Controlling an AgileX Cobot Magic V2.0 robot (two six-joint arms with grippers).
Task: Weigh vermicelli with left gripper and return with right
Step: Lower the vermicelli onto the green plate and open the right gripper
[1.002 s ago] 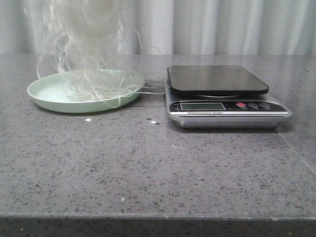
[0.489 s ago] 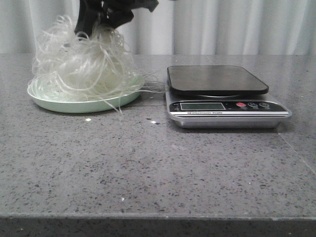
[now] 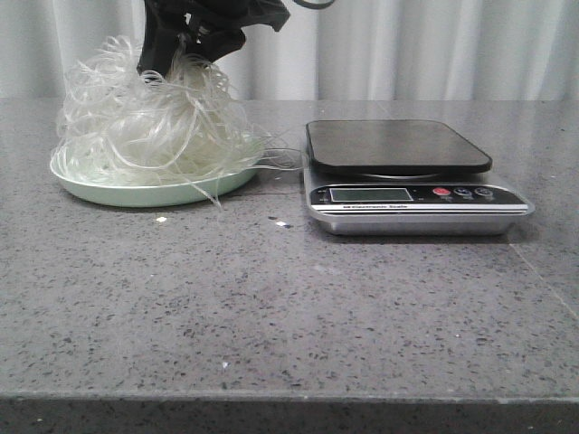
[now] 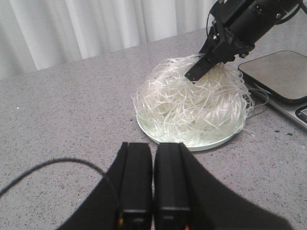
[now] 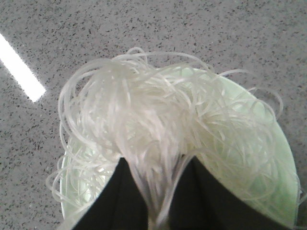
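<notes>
Vermicelli (image 3: 145, 127) now rests as a full heap on the pale green plate (image 3: 109, 192), at the left of the table (image 3: 289, 307). A second ago the strands hung high above the plate with only their lower ends touching it; half a second ago the heap had come down onto it, and since then it has barely altered.

Right tool (image 3: 163, 63), black, reaches down into the top of the heap. Seen from its own wrist camera, its two fingers (image 5: 122, 196) stand narrowly apart with a bunch of strands pinched between them, so it still grips the noodles and has not released.

Left tool (image 4: 152, 191) hangs low over bare table, near the plate but well apart from it, its fingers pressed together on nothing.

Judging from this, the return to the plate is nearly finished; what remains is for the right tool to let go and rise clear.

Kitchen scale (image 3: 416, 194) sits to the right of the plate, just beside it, its dark platform (image 3: 398, 145) carrying nothing. A few loose strands trail off the plate's rim toward the scale. Small pale crumbs (image 3: 161, 219) lie on the table in front of the plate.

Nothing blocks the right tool's way upward, though clinging strands could lift with it.
</notes>
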